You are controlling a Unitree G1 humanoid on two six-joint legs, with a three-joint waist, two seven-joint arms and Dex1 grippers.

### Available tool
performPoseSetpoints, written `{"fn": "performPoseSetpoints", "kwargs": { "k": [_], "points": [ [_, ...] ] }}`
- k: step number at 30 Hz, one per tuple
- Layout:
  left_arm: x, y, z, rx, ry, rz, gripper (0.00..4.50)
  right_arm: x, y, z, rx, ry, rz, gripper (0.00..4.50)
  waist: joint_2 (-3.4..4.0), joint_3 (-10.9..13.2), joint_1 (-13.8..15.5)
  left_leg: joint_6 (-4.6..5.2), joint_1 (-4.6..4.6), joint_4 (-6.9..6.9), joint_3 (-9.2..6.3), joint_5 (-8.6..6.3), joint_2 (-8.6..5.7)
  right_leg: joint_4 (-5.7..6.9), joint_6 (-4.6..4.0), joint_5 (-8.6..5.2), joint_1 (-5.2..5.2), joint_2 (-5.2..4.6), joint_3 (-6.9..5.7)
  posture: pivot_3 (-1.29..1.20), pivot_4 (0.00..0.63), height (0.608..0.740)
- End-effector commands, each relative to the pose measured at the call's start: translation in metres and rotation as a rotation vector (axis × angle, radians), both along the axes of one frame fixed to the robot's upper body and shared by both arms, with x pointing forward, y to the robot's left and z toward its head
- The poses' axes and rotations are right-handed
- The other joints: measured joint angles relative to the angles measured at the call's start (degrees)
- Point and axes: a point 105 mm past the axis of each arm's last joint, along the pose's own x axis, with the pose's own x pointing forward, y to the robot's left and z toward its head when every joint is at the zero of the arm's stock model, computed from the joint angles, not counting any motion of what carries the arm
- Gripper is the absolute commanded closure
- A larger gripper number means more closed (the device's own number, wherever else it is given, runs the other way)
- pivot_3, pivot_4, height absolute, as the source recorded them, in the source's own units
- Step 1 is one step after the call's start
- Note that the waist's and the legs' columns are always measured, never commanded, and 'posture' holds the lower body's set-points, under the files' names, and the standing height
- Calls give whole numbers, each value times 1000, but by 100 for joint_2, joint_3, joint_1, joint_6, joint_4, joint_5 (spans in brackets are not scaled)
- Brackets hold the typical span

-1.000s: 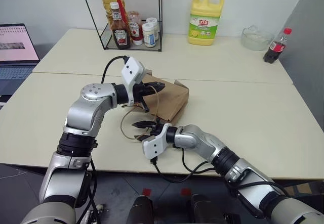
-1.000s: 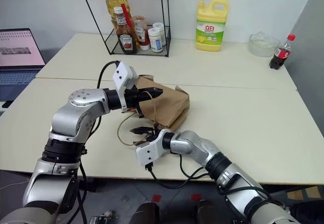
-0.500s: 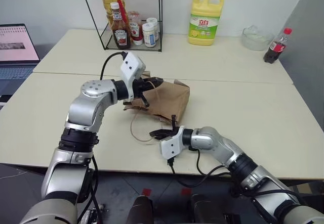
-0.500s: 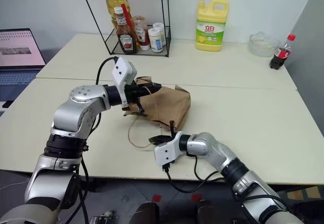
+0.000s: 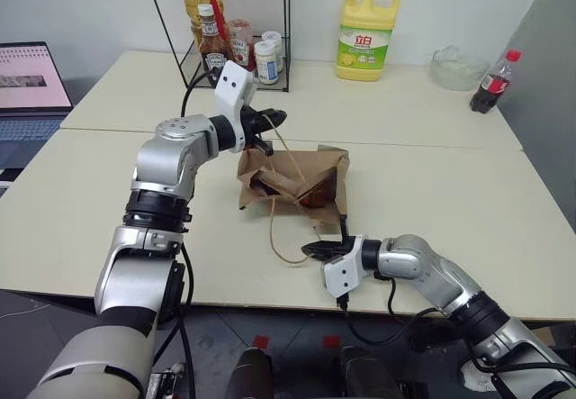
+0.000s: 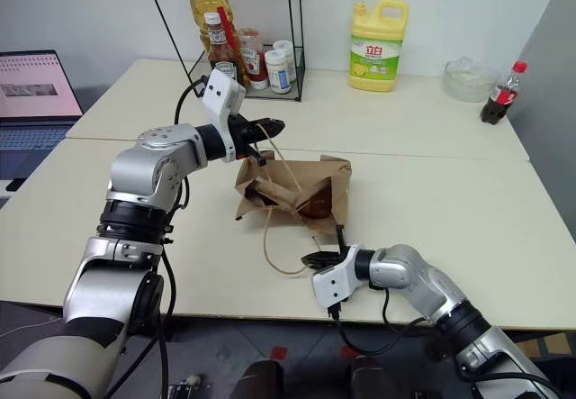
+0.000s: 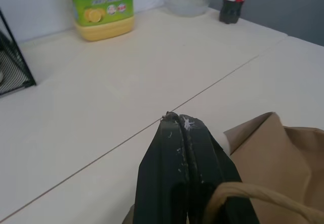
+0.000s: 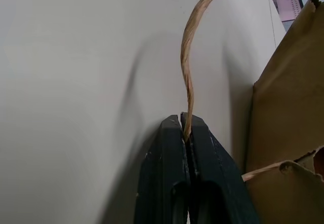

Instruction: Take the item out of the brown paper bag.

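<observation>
The brown paper bag point(image 5: 292, 176) lies on the table with its mouth pulled open toward me. Deep in that mouth sits an orange-brown rounded shape point(image 5: 315, 194), apparently the item, mostly hidden by the paper. My left gripper point(image 5: 275, 116) hangs above the bag's far edge, shut on one cord handle point(image 7: 242, 193) that runs taut down to the bag. My right gripper point(image 5: 311, 249) lies low near the table's front edge, shut on the other cord handle point(image 8: 189, 72), which loops back to the bag point(image 8: 288, 97).
A wire rack with sauce bottles point(image 5: 225, 39) stands at the back left. The yellow detergent jug point(image 5: 364, 34), a glass bowl point(image 5: 453, 66) and a cola bottle point(image 5: 491, 82) stand along the back. A laptop point(image 5: 27, 88) is at far left.
My left gripper rose and went back with its handle. My right gripper shut on the other handle and drew it right, toward the front edge. The bag's mouth spread open between them.
</observation>
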Motion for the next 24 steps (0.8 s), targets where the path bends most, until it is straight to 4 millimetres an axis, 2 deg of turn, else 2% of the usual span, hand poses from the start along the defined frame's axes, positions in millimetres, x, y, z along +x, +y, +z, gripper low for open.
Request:
{"fn": "performPoseSetpoints", "kwargs": {
  "k": [1,8,18,24],
  "points": [
    [6,14,52,-65,-140,75,4500,-9,-12,-23,-85,56,6,4477,0,0,2,0,0,0,0,0,0,0,0,0,0,0,0,0,150,740],
    [16,12,60,-73,-158,106,4500,-9,-15,-26,-117,52,15,4477,-1,1,17,-16,0,-1,1,9,0,-1,0,0,0,0,0,0,150,740],
    [20,10,64,-49,-199,97,4500,-12,-17,-31,-174,21,71,4477,-9,0,39,-19,4,-2,0,10,0,-13,0,0,11,-1,-4,0,150,740],
    [21,9,64,-46,-200,88,4500,-8,-16,-25,-147,21,61,4477,-10,0,36,-19,15,-3,0,10,0,-19,1,0,25,-2,-5,0,150,740]
  ]
}}
